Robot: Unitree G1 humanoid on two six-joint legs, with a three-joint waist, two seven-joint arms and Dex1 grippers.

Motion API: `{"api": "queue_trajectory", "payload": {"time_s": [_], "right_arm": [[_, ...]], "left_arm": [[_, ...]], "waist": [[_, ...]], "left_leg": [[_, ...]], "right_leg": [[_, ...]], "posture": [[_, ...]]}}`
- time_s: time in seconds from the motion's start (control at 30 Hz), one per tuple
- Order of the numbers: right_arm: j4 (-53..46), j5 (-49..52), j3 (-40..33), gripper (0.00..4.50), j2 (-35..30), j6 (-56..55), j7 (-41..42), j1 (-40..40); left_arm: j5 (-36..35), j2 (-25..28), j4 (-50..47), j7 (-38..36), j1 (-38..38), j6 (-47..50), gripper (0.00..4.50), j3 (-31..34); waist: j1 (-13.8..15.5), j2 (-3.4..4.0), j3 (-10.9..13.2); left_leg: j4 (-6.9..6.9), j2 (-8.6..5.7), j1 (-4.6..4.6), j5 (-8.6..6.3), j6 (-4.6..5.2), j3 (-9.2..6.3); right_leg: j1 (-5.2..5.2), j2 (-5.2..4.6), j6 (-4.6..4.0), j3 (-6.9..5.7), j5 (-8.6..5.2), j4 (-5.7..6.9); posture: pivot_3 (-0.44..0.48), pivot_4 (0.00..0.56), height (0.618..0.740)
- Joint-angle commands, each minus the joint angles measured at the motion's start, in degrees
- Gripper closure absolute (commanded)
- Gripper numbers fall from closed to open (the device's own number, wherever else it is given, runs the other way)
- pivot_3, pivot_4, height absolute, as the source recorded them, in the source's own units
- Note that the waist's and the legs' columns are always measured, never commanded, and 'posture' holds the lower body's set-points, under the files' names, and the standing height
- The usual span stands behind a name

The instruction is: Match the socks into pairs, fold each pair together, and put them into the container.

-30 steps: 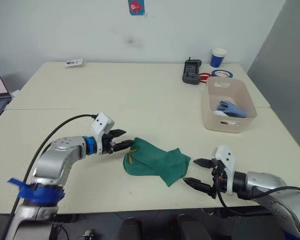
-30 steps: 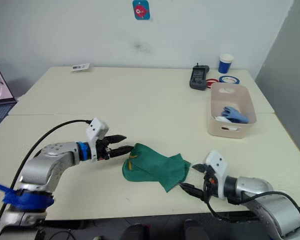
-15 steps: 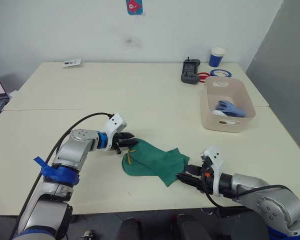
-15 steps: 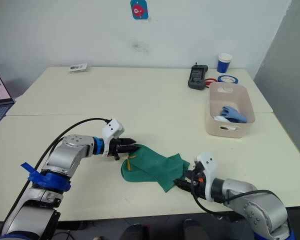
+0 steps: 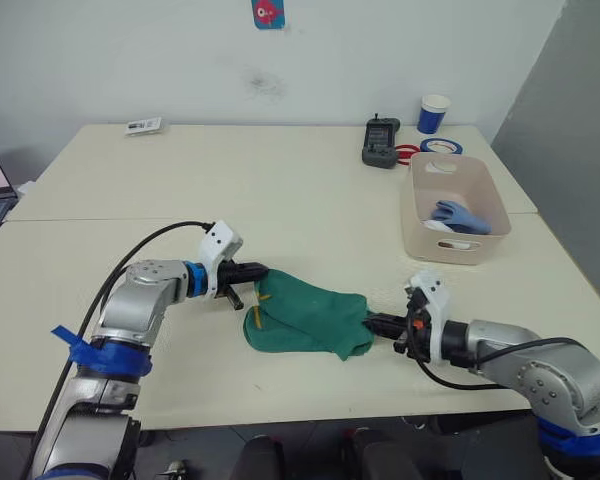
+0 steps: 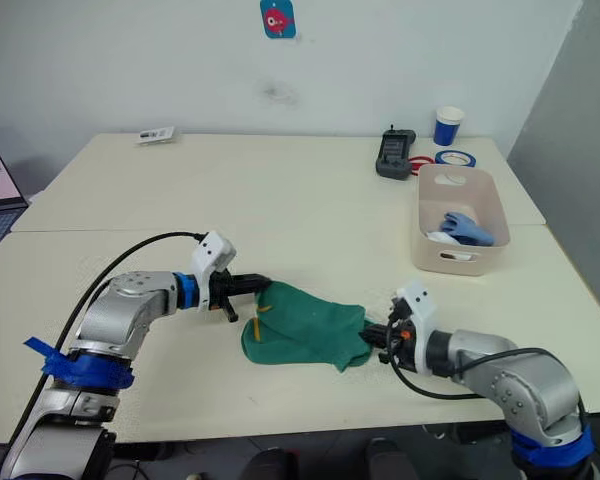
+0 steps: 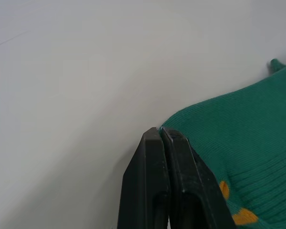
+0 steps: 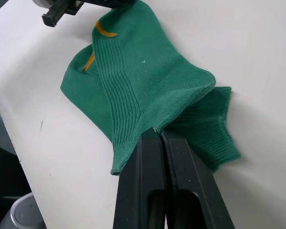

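Near the front edge of the table [image 5: 180,180] lie the two dark green socks [image 5: 305,320], one on top of the other. The left gripper [image 5: 252,270] is pinched tight on one end of them, by the small yellow marks. The right gripper [image 5: 378,322] is pinched tight on the other end, where the cloth bunches up. These socks look soft, light and floppy, so they will sag and bend; holding them at the ends seems the best way to fold them over. Far off to the right sits the container [image 5: 418,215], with a light blue pair [image 5: 458,214] and something white [image 5: 438,228] inside. I count two green socks and one tub.
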Motion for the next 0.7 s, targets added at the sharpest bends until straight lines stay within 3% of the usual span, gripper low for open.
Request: {"api": "queue_trajectory", "payload": {"time_s": [0.03,0.2,0.4,0.47,0.57,0.7], "right_arm": [[1.93,1.83,-1.49,4.49,-3.92,-0.99,4.36,-4.03],[8.73,0.56,1.68,4.49,-9.11,-2.82,9.92,-7.04],[14.21,-1.17,5.93,4.49,-13.22,-4.72,15.56,-8.84],[15.42,-3.06,7.27,4.06,-13.76,-7.40,16.75,-8.82],[16.39,-4.47,6.65,3.21,-13.67,-10.53,17.31,-9.15],[13.44,-8.76,6.12,1.76,-18.02,-19.79,21.08,-6.79]], "left_arm": [[-5.92,0.54,-12.26,3.42,5.06,7.36,4.50,5.85],[-11.08,-0.55,-27.24,9.26,15.39,15.47,4.50,8.93],[-10.06,-2.32,-31.74,14.08,21.21,14.59,4.50,6.81],[-9.43,-2.57,-31.46,14.34,22.34,12.80,4.50,6.09],[-9.58,-1.78,-30.99,13.75,23.02,10.65,3.95,6.67],[-9.25,2.58,-29.90,9.86,23.39,6.21,2.64,8.84]], "waist": [[-0.07,0.00,0.00],[0.01,0.00,0.00],[0.17,0.00,0.00],[0.17,0.00,0.00],[0.18,0.00,0.00],[0.19,0.00,0.00]], "left_leg": [[0.00,0.02,0.01,0.00,0.00,0.01],[-0.02,0.05,0.04,0.00,0.01,-0.03],[-0.01,0.00,0.03,0.00,0.01,0.01],[-0.01,-0.01,0.03,-0.01,0.01,0.03],[-0.01,-0.01,0.03,-0.01,0.01,0.02],[-0.02,-0.02,0.03,-0.01,0.01,0.00]], "right_leg": [[0.00,-0.01,0.00,0.02,0.00,0.00],[0.02,-0.07,0.00,0.01,0.00,-0.01],[0.03,-0.06,0.00,0.04,0.00,-0.03],[0.03,-0.07,0.00,0.07,0.00,-0.05],[0.02,-0.07,0.00,0.05,0.00,-0.05],[0.01,-0.06,-0.01,0.03,0.00,-0.04]], "posture": [[0.000,0.150,0.740],[0.000,0.150,0.740],[0.000,0.150,0.740],[0.000,0.150,0.740],[0.000,0.150,0.740],[0.000,0.150,0.740]]}}
